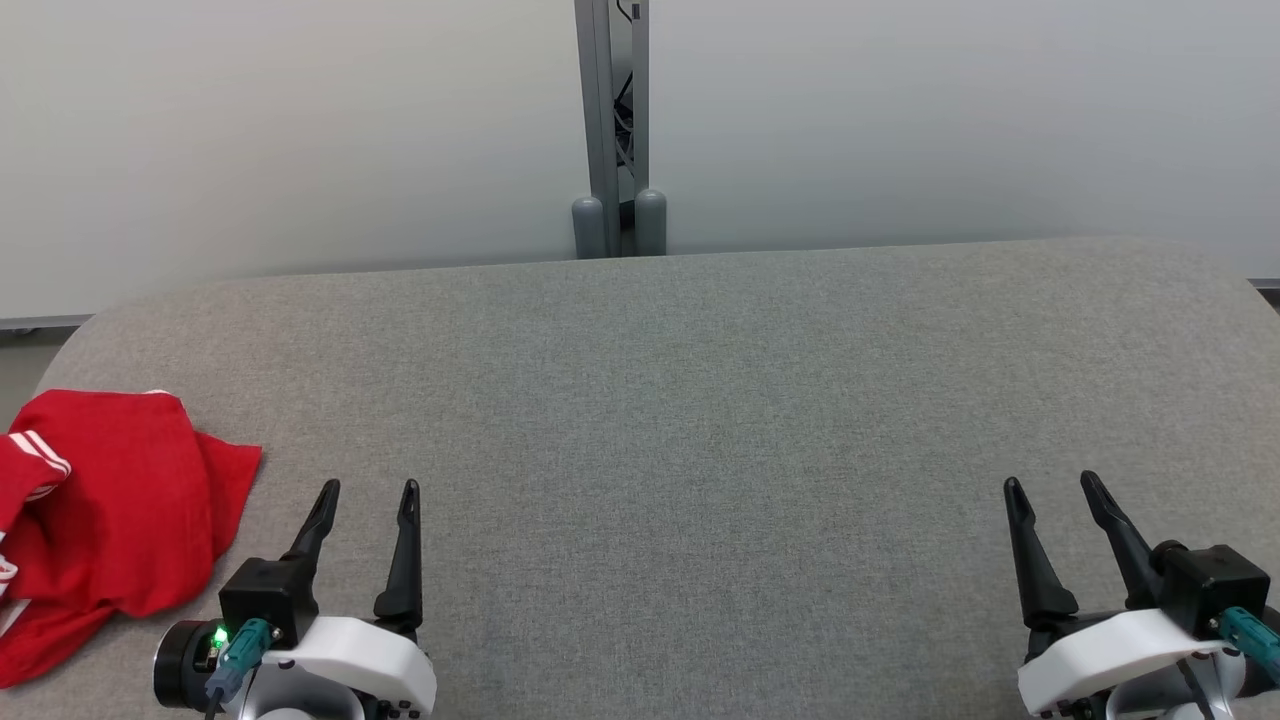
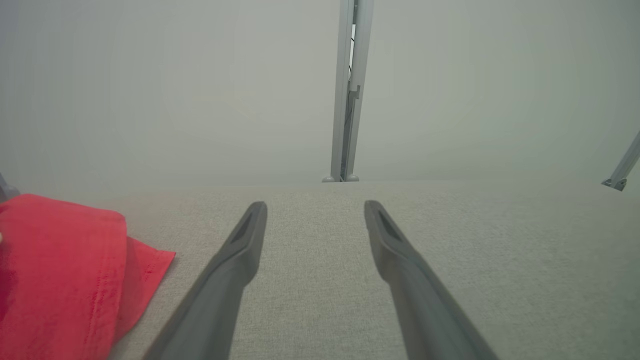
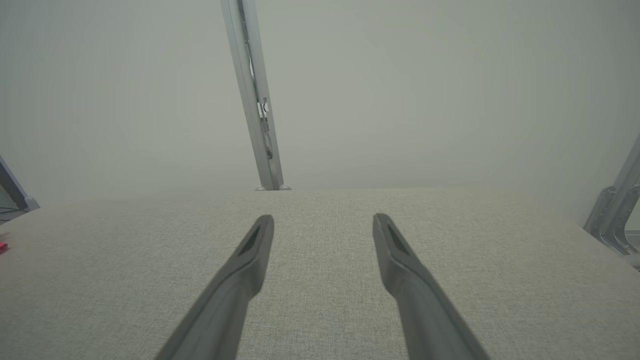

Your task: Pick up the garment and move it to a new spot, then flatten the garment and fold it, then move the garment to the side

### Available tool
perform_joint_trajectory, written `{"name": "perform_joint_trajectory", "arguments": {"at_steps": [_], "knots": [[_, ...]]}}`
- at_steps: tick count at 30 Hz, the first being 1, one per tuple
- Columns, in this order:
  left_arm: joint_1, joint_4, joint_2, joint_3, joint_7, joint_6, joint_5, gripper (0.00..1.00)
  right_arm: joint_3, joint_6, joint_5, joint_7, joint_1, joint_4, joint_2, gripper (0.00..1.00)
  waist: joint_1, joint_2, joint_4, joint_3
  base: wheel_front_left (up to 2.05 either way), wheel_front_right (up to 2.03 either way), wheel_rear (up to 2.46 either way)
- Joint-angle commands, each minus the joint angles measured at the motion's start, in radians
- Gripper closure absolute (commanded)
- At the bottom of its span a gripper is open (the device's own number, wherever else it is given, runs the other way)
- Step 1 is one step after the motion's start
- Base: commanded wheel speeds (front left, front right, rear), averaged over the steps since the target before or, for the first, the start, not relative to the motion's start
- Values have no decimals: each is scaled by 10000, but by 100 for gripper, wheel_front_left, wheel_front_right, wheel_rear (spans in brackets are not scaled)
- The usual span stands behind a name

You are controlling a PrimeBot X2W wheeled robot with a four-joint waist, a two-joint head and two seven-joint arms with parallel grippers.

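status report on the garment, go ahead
Left end effector open, empty. Right end effector open, empty. Garment rumpled at left edge of table. No obstacle seen.

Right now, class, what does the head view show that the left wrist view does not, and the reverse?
Head view, not left wrist: the right gripper, open over the grey table, and white stripes on the red garment. Left wrist, not head: a slanted metal strut at its right edge. Both: the garment at the table's left, the open left gripper apart from it, and the upright metal post behind the table.
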Motion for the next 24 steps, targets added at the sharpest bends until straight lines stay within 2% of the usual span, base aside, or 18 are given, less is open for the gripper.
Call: {"name": "perform_joint_trajectory", "arguments": {"at_steps": [1,10,24], "knots": [[-198,104,61,-9,-4,-23,223,0,-37,0,-175,2,-167,101,24,0,0,0,0,-6,0,0,0],[-181,289,24,50,78,118,389,0,-42,0,-546,-59,-295,363,143,0,0,0,6,-5,0,0,0],[49,58,25,182,215,348,10,0,-99,0,-224,-194,-206,397,179,0,0,0,-18,23,0,0,0]]}}
